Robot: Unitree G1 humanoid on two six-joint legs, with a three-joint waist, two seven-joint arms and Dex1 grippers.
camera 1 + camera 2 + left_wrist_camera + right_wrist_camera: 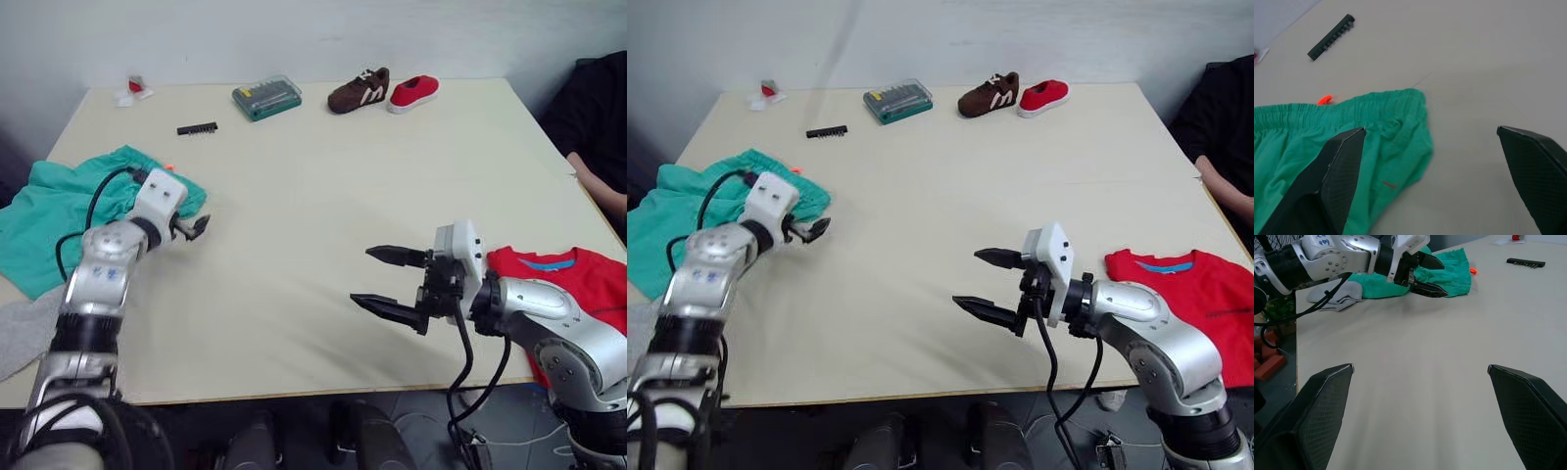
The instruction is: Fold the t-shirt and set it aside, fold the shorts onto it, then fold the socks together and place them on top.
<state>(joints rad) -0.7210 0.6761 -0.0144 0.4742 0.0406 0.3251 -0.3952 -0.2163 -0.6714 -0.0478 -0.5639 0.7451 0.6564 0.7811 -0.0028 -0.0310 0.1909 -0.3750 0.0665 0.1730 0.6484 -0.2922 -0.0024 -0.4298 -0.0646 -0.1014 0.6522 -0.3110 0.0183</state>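
Observation:
The teal-green shorts (pixel 59 211) lie crumpled at the table's left edge, with an orange drawstring tip (pixel 1325 99) poking out by the waistband. My left gripper (pixel 199 227) hovers open just past their right edge, holding nothing. The red t-shirt (pixel 578 279) lies at the table's right front edge, partly behind my right arm. My right gripper (pixel 362 275) stands open over bare table to the left of the shirt, its jaws wide apart and empty. A grey sock (pixel 20 328) lies at the front left corner, below the shorts.
Along the far edge sit a brown shoe (pixel 359 90), a red shoe (pixel 412 93), a green bit-set case (pixel 266 98), a black bit holder (pixel 197 128) and a small red-and-white item (pixel 134 88). A person in black (pixel 598 117) sits at the right.

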